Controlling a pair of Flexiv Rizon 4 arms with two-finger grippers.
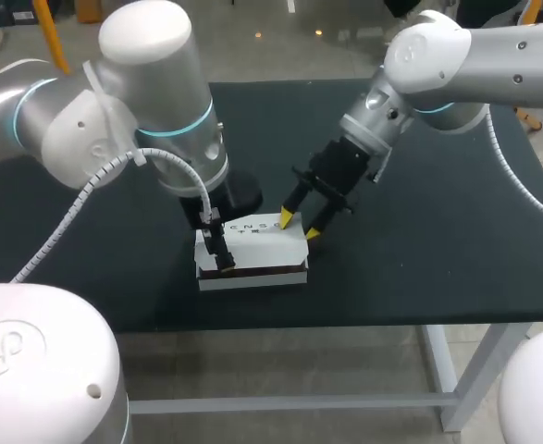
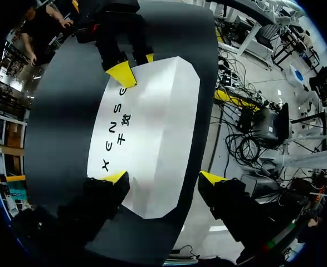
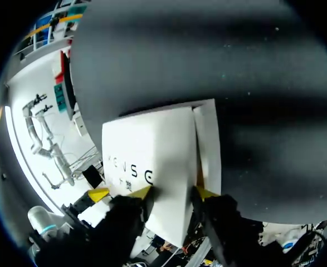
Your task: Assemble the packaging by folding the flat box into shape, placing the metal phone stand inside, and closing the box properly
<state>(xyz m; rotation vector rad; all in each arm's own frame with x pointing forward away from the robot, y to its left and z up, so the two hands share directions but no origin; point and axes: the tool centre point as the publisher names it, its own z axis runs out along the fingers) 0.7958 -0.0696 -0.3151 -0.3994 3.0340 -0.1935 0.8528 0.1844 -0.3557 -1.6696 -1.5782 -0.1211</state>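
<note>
My left arm comes in from the left and ends low at the left end of the white box. The box sits folded into shape near the middle of the black worktop, printed top face up. A dark strip runs along the lower part of its front side.

In the left wrist view, the left end effector is spread wide. One yellow fingertip rests over the printed top of the box, and the other hangs just past the box's long edge, over the worktop. At the far end of the box I can see a yellow tip of my other arm's end effector on the top face.

My right arm reaches in from the right, with the right end effector at the box's back right corner. In the right wrist view its fingers are narrowly apart and straddle a fold. One fingertip touches the top face, and the other touches the narrow flap beside it.
</note>
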